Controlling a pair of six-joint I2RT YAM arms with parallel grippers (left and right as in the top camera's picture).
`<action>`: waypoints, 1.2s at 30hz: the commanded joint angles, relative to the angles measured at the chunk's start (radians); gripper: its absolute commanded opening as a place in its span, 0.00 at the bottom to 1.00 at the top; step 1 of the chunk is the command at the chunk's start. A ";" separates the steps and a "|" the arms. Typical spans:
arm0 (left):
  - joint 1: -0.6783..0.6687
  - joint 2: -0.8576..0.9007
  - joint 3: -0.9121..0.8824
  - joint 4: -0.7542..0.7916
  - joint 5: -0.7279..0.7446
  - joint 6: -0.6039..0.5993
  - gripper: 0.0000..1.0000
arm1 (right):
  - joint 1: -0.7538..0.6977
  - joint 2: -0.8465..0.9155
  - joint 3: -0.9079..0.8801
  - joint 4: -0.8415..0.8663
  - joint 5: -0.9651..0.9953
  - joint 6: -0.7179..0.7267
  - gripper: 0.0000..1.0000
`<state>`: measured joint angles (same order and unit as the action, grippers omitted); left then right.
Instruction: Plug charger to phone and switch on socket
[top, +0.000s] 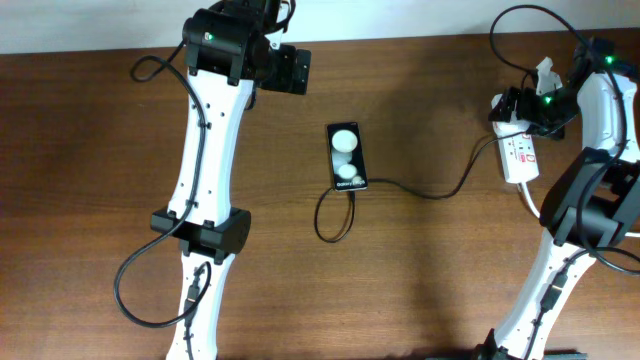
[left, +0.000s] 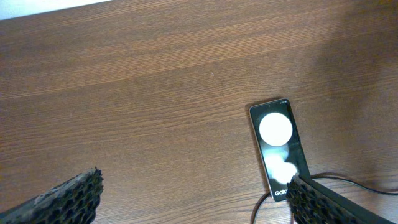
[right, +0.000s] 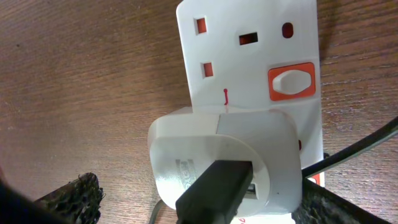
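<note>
The black phone (top: 348, 157) lies flat mid-table, screen up, and also shows in the left wrist view (left: 278, 146). The charger's thin black cable (top: 430, 190) meets the phone's near end, loops, and runs right to the white adapter (right: 224, 162), which sits in the white socket strip (top: 520, 155). In the right wrist view the socket (right: 249, 37) shows a white switch in a red frame (right: 291, 81). My right gripper (right: 202, 205) is open, with its fingers on either side of the adapter. My left gripper (left: 199, 205) is open and empty, up-left of the phone.
The socket's thick white cord (top: 528, 195) runs toward the right arm's base. The robot's thick black cables loop at the left (top: 130, 290) and over the far right corner (top: 520, 40). The table's far edge (top: 400, 35) meets a pale wall.
</note>
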<state>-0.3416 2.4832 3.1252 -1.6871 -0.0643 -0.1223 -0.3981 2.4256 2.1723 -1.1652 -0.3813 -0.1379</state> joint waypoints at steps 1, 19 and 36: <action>0.000 -0.023 0.011 -0.001 -0.011 0.015 0.99 | 0.019 0.018 -0.029 0.019 -0.014 -0.011 0.99; 0.000 -0.023 0.011 -0.001 -0.011 0.015 0.99 | 0.019 0.018 -0.142 0.039 -0.074 -0.014 0.99; 0.000 -0.023 0.011 -0.001 -0.011 0.015 0.99 | 0.091 0.018 -0.143 0.059 -0.171 -0.056 0.99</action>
<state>-0.3416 2.4832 3.1252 -1.6871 -0.0643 -0.1223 -0.4015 2.3981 2.0743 -1.1053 -0.3725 -0.1802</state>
